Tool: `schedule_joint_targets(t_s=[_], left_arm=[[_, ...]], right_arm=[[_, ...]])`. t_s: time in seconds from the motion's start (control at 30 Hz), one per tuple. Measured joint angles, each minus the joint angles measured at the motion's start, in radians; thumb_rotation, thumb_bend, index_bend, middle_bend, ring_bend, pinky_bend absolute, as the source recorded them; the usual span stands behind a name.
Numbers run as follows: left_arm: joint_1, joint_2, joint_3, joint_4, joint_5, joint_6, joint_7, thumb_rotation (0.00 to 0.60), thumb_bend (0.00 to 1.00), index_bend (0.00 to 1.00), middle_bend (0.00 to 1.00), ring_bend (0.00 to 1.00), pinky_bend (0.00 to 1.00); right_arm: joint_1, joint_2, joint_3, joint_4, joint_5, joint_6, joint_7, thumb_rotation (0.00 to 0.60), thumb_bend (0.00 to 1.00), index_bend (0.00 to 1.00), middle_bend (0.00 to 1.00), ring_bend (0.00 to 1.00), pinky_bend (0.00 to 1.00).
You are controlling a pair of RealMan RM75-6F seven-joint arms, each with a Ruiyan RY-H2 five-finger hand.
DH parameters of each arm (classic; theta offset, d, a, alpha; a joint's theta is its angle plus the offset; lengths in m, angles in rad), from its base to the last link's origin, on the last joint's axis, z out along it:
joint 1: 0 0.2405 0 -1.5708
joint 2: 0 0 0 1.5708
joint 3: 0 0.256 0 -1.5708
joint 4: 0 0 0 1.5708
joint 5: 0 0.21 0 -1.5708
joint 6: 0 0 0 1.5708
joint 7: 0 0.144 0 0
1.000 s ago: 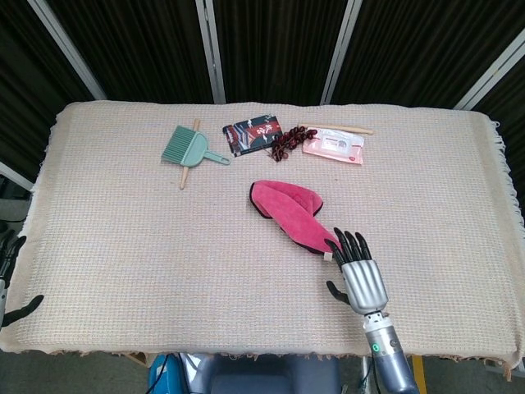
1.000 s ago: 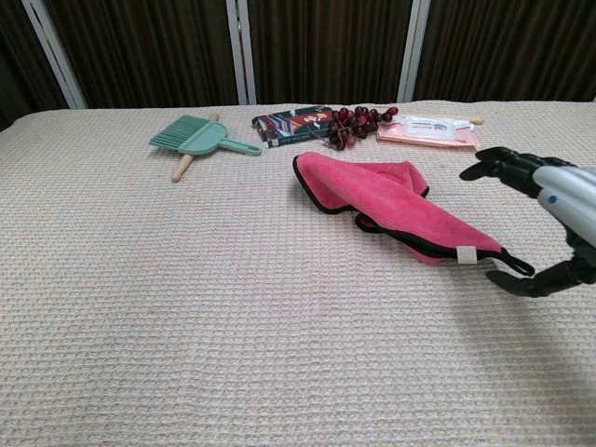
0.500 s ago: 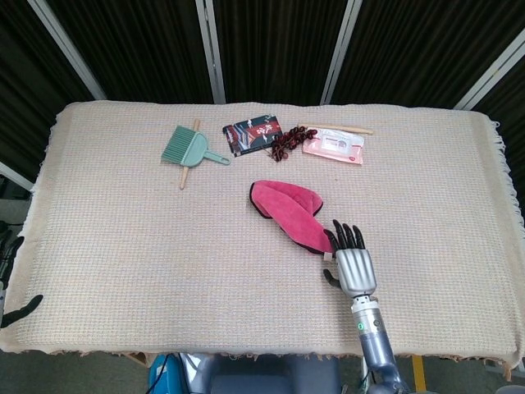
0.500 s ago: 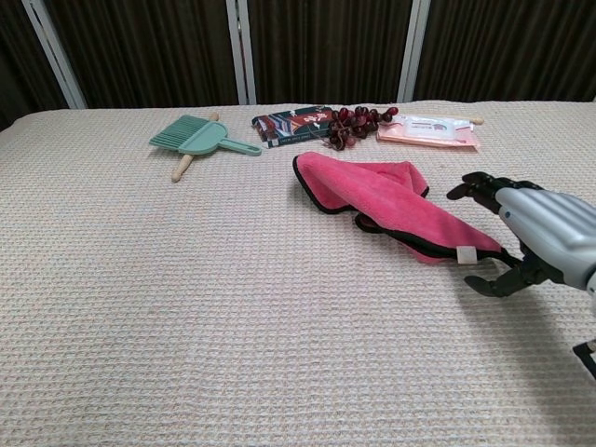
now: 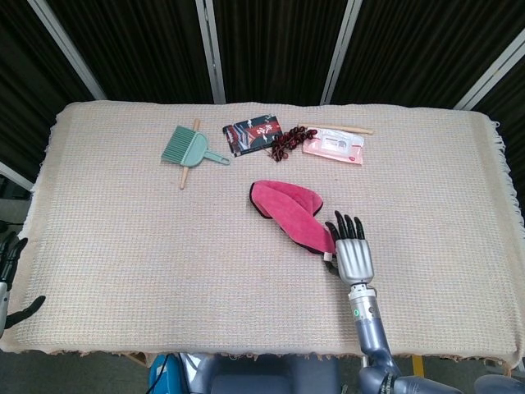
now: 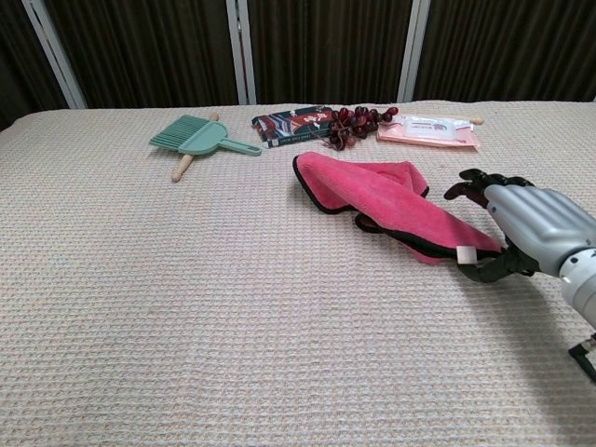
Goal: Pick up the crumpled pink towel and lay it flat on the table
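Observation:
The pink towel (image 5: pixel 287 213) (image 6: pixel 391 200) lies folded and rumpled in the middle of the table, with dark edging and a white tag at its near right corner. My right hand (image 5: pixel 351 246) (image 6: pixel 521 223) is at that corner. Its fingers are spread over the towel's edge, and its thumb touches the table just under the tag. It grips nothing that I can see. My left hand (image 5: pixel 10 275) hangs off the table's left front edge, fingers apart and holding nothing. The chest view does not show it.
Along the far side lie a green dustpan brush (image 5: pixel 190 148) (image 6: pixel 197 136), a dark printed packet (image 5: pixel 253 134), a dark red bead cluster (image 5: pixel 285 144), a pink wipes pack (image 5: pixel 334 148) and a wooden stick (image 5: pixel 340 128). A beige woven cloth (image 5: pixel 123 230) covers the table.
My right hand has come down and forward to the towel's tagged corner, and its thumb has closed in under the tag. The towel and the left hand have not moved.

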Motion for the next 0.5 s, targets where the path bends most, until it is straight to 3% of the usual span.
schedule_joint_targets(t_s=[0.5], left_arm=[[0.007,-0.001,0.003,-0.006,0.027,0.015,0.002,0.600,0.02,0.00,0.00,0.00,0.00]], right_arm=[[-0.005,0.042,0.002,-0.028,-0.003,0.039,0.023,0.600,0.45,0.21,0.00,0.00,0.00]])
